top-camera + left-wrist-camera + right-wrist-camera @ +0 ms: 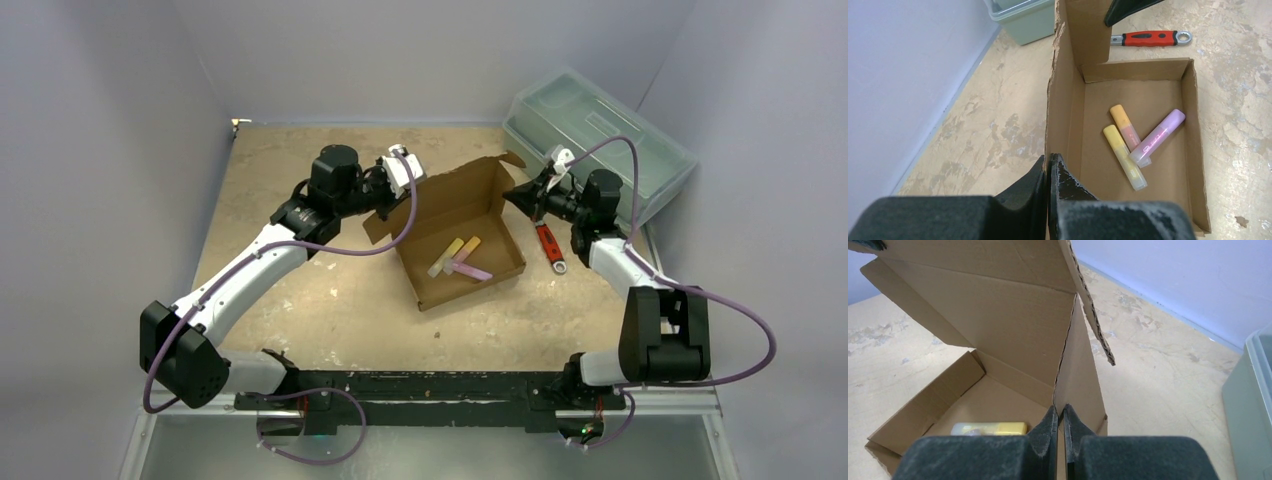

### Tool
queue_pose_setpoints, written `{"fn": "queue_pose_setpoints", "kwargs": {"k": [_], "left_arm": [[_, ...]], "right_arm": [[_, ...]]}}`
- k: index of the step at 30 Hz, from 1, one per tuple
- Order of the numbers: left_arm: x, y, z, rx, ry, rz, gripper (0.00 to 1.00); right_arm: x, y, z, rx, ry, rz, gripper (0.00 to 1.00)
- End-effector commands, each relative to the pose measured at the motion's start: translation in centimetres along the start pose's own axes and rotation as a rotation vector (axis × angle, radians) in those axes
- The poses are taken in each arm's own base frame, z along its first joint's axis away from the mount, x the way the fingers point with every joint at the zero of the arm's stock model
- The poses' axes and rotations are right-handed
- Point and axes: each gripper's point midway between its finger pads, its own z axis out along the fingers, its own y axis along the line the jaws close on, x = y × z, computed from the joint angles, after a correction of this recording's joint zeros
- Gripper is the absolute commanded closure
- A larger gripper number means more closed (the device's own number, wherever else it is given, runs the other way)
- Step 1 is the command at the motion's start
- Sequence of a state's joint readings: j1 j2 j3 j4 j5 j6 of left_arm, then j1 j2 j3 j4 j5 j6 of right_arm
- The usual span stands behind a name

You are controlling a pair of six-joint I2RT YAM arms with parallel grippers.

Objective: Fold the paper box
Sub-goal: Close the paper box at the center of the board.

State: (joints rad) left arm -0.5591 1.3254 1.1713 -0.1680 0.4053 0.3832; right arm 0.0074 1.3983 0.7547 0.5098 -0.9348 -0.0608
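Note:
The paper box (455, 190) is brown cardboard and sits mid-table with its lid raised at the back. Three highlighters (455, 258) lie inside: yellow (1124, 157), orange (1128, 132) and purple (1158, 135). My left gripper (385, 200) is at the lid's left end; in the left wrist view it (1049, 167) is shut on the thin edge of the upright cardboard panel (1063, 90). My right gripper (515, 195) is at the lid's right end, where it (1062, 414) is shut on the upright side flap (1078, 375) under the lid (998, 305).
A translucent grey-green plastic toolbox (600, 140) stands at the back right, close behind my right arm. A red-handled wrench (549, 247) lies on the table just right of the box. Grey walls enclose the table on the left, back and right.

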Motion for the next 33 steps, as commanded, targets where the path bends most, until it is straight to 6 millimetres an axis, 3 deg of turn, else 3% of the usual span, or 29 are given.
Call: {"fn": "queue_pose_setpoints", "kwargs": {"k": [1, 9, 20, 26, 33], "left_arm": [[-3.4, -0.6, -0.1, 0.047, -0.126, 0.017, 1.0], [-3.4, -0.7, 0.0, 0.053, -0.129, 0.017, 1.0], [-3.4, -0.7, 0.0, 0.053, -0.128, 0.016, 1.0], [-3.3, -0.6, -0.1, 0.051, -0.128, 0.016, 1.0], [-3.4, -0.7, 0.0, 0.057, -0.129, 0.015, 1.0]], "right_arm": [[0.5, 2.9, 0.6, -0.128, 0.011, 0.065, 0.98], [1.2, 3.0, 0.7, -0.132, 0.025, 0.116, 1.0], [1.1, 4.7, 0.8, -0.203, 0.018, 0.146, 1.0], [1.6, 3.5, 0.8, -0.163, 0.065, 0.042, 0.86], [1.4, 3.6, 0.7, -0.171, 0.061, 0.023, 0.71]]}}
